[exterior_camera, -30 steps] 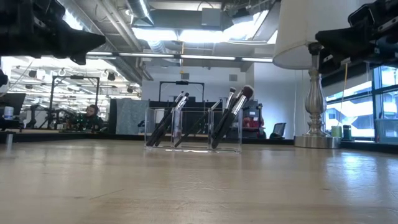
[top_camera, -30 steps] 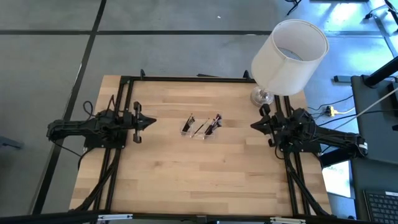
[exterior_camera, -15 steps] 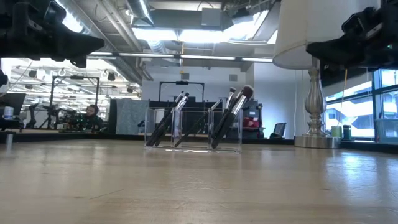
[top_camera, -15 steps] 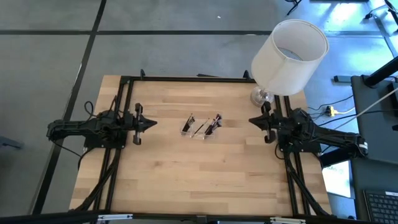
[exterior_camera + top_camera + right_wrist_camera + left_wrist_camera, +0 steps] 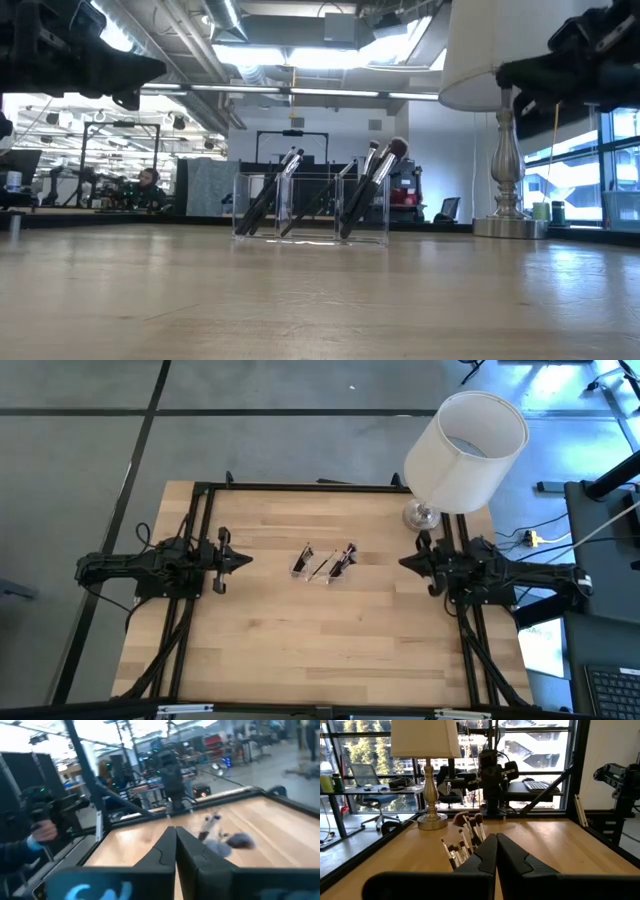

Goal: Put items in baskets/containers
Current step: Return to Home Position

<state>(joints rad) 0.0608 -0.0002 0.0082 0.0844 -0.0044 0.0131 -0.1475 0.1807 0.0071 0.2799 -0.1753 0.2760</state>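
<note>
The clear compartment tray [image 5: 322,565] stands mid-table, also in the low view [image 5: 312,210]. Several dark-handled makeup brushes [image 5: 370,185] stand in it, handle ends down and heads up, leaning against its walls; they also show in the left wrist view [image 5: 465,837] and, blurred, in the right wrist view [image 5: 220,834]. My left gripper [image 5: 247,559] hovers shut to the tray's left, its fingertips [image 5: 496,836] together. My right gripper [image 5: 402,563] hovers shut to the tray's right, with its fingertips [image 5: 175,829] closed. Both grippers are above the table and hold nothing.
A lamp with a big white shade [image 5: 465,450] stands on its silver base [image 5: 420,515] at the far right corner, close to my right arm. A black frame [image 5: 300,487] edges the table. Bare wood lies near the tray [image 5: 320,640]. A person's hand [image 5: 42,832] shows beyond the table.
My right gripper has shifted slightly toward the tray, swinging a little toward the far edge and back. It has stayed shut. The tray and the brushes have not moved.
</note>
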